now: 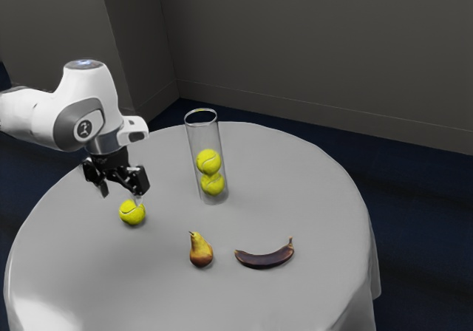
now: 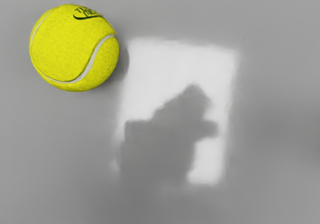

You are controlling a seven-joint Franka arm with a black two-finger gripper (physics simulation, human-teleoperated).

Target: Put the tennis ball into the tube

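My hand hung low over the round table, pointing down at the end of my white arm, its two fingers apart with nothing clamped between them. The loose tennis ball sat on the tabletop below my hand, close under the finger on the exterior view's right; I could not tell whether that finger touched it. In the wrist view the ball lay off to one side of my hand's middle, its pale seam and some dark lettering turned up toward me. Near it, a bright patch of light spread over the cloth, with a dark, jagged shadow falling across it. The clear tube stood upright on the table, out beyond my hand toward the exterior view's right, well apart from my fingers. It had two balls inside, the upper ball resting on the lower ball, and space above them up to the rim. Also out from my hand, nearer the exterior camera than the tube, were a yellow and reddish-brown pear, stem up, and just beyond it a dark, curved banana, lying on its own.
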